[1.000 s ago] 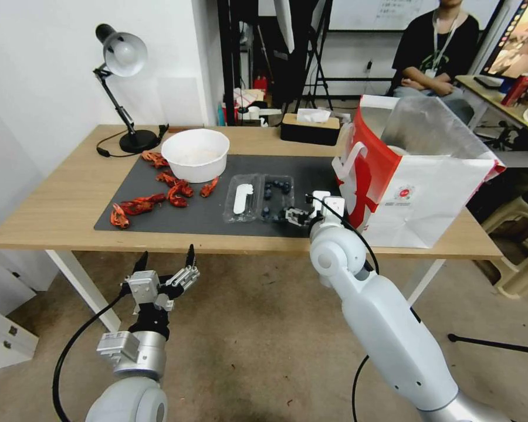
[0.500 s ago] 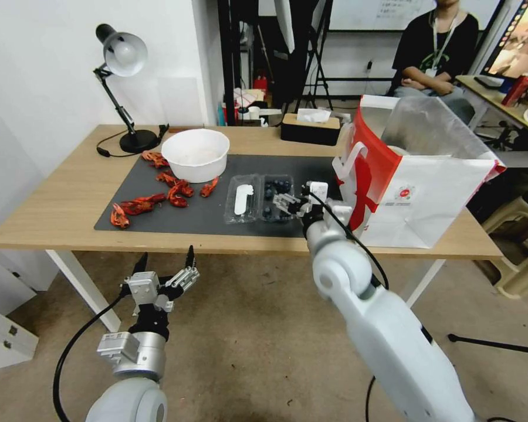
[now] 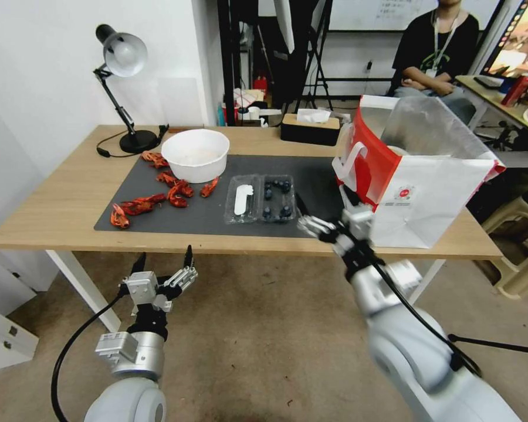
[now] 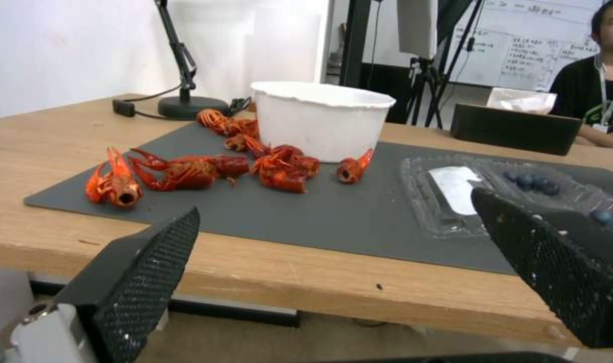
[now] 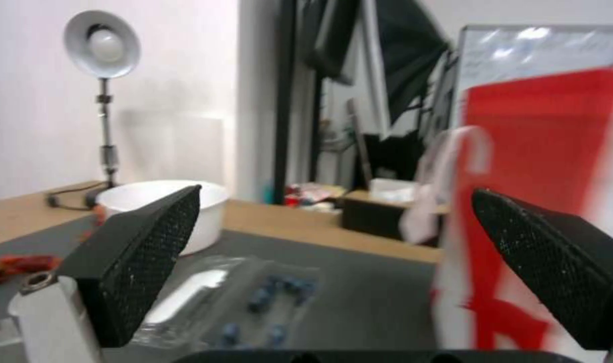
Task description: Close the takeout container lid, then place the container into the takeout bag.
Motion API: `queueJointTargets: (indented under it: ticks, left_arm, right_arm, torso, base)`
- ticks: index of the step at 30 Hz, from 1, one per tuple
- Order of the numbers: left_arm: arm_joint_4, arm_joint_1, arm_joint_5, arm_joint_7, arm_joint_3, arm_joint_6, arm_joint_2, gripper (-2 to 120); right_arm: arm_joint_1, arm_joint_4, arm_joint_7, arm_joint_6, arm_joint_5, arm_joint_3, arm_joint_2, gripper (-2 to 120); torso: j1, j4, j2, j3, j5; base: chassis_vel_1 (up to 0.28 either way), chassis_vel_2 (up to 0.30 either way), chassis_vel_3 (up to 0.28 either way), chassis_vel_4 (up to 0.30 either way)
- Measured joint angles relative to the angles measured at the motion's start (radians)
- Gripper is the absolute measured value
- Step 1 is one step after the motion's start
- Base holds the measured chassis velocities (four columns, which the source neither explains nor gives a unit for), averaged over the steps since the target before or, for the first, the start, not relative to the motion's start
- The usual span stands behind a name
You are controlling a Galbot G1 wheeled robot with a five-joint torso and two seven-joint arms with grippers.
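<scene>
The container (image 3: pixel 260 198) is seen lying open near the counter's (image 3: pixel 53 220) front edge, just beyond the right gripper (image 3: pixel 311 220), whose jaws are spread and empty. The left gripper (image 3: pixel 165 262), likewise spread, is held in front of the counter's front edge.

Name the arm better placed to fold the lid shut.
Right, probably: the right gripper is open at the mat's front edge beside the takeout container, lid lying open. The left gripper is in front of the table.

A wooden table (image 3: pixel 58 211) bears a dark mat (image 3: pixel 211 217), lamp (image 3: pixel 123 70), tissue box (image 3: pixel 310 129) and takeout bag (image 3: pixel 422 187)
</scene>
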Motion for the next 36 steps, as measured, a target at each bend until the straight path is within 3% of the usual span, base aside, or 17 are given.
queueJointTargets:
  ticks: [4,9,25,30,32,33,35,36]
  left_arm:
    - [0.000,-0.001,-0.002,-0.005,-0.001,0.000,0.009,100]
    - [0.001,-0.005,-0.006,-0.007,0.001,0.000,0.014,100]
    - [-0.001,-0.006,-0.010,-0.007,0.007,-0.004,0.027,100]
    - [0.017,-0.026,-0.063,-0.024,0.034,-0.042,0.075,100]
    - [0.038,-0.054,-0.139,-0.046,0.082,-0.082,0.142,100]
    - [0.038,-0.054,-0.139,-0.046,0.082,-0.082,0.142,100]
    - [0.057,-0.096,-0.247,-0.068,0.143,-0.109,0.228,100]
    - [0.057,-0.096,-0.247,-0.068,0.143,-0.109,0.228,100]
  right_arm:
    - [-0.148,0.023,0.046,0.094,-0.122,0.042,0.016,100]
    - [-0.264,0.017,0.106,0.142,-0.157,0.031,0.039,100]
    - [-0.270,-0.057,0.155,0.166,-0.158,-0.016,0.077,100]
    - [-0.266,-0.060,0.154,0.161,-0.147,-0.016,0.078,100]
    - [-0.266,-0.060,0.154,0.160,-0.144,-0.014,0.080,100]
    - [-0.266,-0.060,0.154,0.160,-0.144,-0.014,0.080,100]
    - [-0.268,-0.061,0.153,0.159,-0.141,-0.010,0.081,100]
    - [-0.268,-0.061,0.153,0.159,-0.141,-0.010,0.081,100]
  torso:
    - [0.000,-0.0001,0.000,0.000,0.0002]
    - [0.000,-0.0001,0.000,0.000,-0.0002]
    - [0.000,0.0001,0.000,0.000,0.0000]
    - [0.000,0.0002,0.000,0.000,0.0001]
    - [0.000,-0.0001,0.000,0.000,-0.0001]
    - [0.000,-0.0001,0.000,0.000,-0.0001]
    - [0.000,-0.0001,0.000,0.000,-0.0002]
    - [0.000,-0.0001,0.000,0.000,-0.0002]
  base:
    - [0.000,0.000,0.000,0.000]
    - [0.000,0.000,0.000,0.000]
    - [0.000,0.000,0.000,0.000]
    - [0.000,0.000,0.000,0.000]
    - [0.000,0.000,0.000,0.000]
    - [0.000,0.000,0.000,0.000]
    - [0.000,0.000,0.000,0.000]
    - [0.000,0.000,0.000,0.000]
